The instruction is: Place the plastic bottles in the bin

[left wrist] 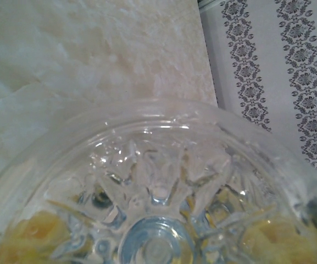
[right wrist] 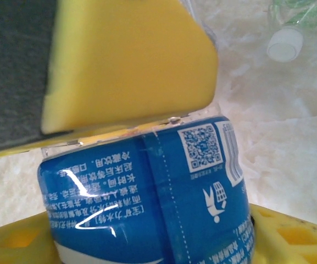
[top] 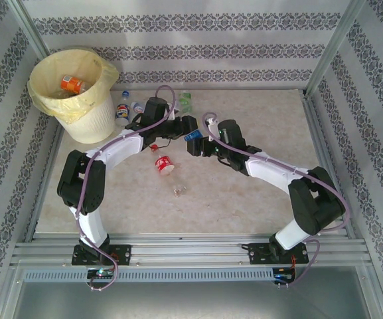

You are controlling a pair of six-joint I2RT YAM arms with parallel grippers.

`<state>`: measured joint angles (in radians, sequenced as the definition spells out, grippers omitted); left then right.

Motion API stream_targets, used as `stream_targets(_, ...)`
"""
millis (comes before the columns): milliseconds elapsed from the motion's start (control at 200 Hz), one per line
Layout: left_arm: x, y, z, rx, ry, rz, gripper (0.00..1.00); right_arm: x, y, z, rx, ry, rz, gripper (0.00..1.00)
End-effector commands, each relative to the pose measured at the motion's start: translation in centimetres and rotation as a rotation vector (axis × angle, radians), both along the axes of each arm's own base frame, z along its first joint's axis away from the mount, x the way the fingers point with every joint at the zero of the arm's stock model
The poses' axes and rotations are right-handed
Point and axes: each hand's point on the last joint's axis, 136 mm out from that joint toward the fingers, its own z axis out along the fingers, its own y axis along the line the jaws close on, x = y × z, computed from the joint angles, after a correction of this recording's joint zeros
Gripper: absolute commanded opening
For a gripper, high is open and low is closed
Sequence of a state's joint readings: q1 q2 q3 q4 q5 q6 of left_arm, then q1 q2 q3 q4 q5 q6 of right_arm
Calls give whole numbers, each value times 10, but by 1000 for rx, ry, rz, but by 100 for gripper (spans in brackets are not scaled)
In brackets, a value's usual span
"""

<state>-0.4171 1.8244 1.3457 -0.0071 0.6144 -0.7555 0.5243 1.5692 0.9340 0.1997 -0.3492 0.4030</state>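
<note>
**Top view.** Left gripper (top: 184,128) and right gripper (top: 201,143) meet nose to nose mid-table, with a blue-labelled bottle (top: 192,136) between their tips. Reads as a hand-over. The bin (top: 40,90) stands on the left arm's side, well apart from the right fingers, so the left arm is the one placed to carry. An orange-labelled bottle (top: 74,84) lies in the bin. A red-labelled bottle (top: 163,163) lies on the table (top: 264,133) near the left fingers, on the arm-base side. Loose bottles (top: 123,110) sit by the bin's foot.

**Left wrist.** The bottle's clear ribbed base sits end-on, right up against the lens. It lies between the yellow fingers (left wrist: 21,242), one blur on each side. The fingers flank it; cannot tell whether they press on it or stand off a little.

**Right wrist.** Upper yellow pad (right wrist: 131,60) is the left gripper's, over the bottle's clear part above the label; the right fingers flank the bottle lower down. The bottle is pinched across its body, label turned sideways. Held out level, I judge, so the base is offered to the other gripper. A green bottle (right wrist: 295,16) with a white cap lies on the table beyond the fingertips.
</note>
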Motion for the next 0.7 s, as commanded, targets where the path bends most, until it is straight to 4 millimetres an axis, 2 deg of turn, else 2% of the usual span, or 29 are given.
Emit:
stream_targets(0, 10, -1, 17, -14, -70, 20, 51, -9, 6, 35, 85, -73, 61, 80)
stream_targets(90, 11, -1, 17, -11, -66, 21, 51, -12, 2, 36, 78, -86, 60, 90)
stream_targets(225, 14, -2, 17, -8, -59, 24, 50, -19, -3, 41, 76, -112, 74, 98)
stream_targets(405, 20, 2, 21, 17, -69, 41, 50, -24, -13, 50, 42, -140, 72, 98)
stream_targets(694, 29, 16, 36, 108, -110, 71, 49, -28, -38, 77, -11, -280, -3, 98)
